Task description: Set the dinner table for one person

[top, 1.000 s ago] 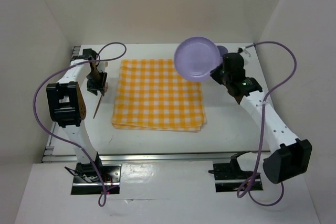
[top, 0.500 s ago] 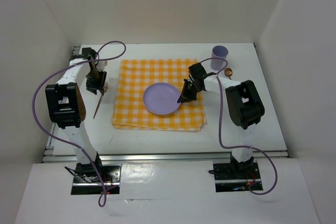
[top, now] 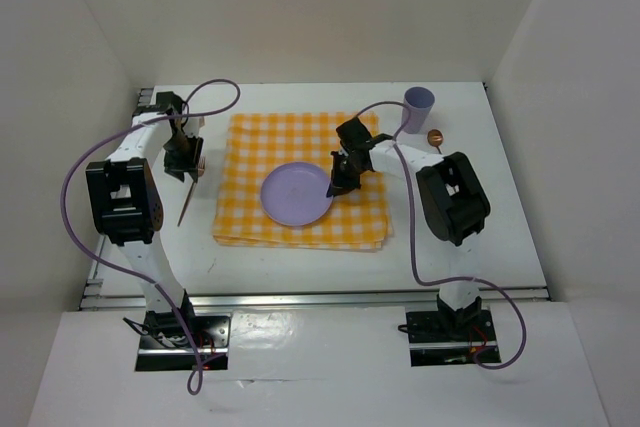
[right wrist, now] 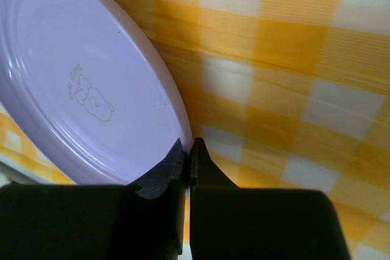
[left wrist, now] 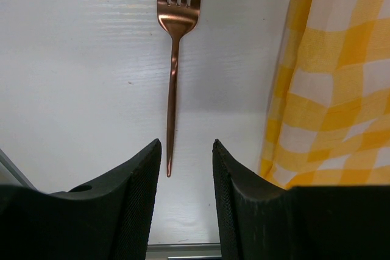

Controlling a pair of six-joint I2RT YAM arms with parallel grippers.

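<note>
- Right hand (top: 333, 187) pinched the right rim of the lilac plate (top: 296, 194). The plate sat near the middle of the yellow checked cloth (top: 270, 137).
- Left hand (left wrist: 186, 150) was spread, hovering over the handle end of the copper fork (left wrist: 173, 59).
- The fork lay on the bare white tabletop (top: 470, 237), just left of the cloth. The tabletop spanned the whole work area under everything.
- Risk: dragging the plate by its rim could bunch the cloth. Letting go with the rim raised could make it slide.
- Risk: the fork was thin and flat, so a shallow close could skid it away.
- Count: one plate, one fork, one cloth, one lilac cup (top: 418, 105), one apparent spoon (top: 435, 137).
</note>
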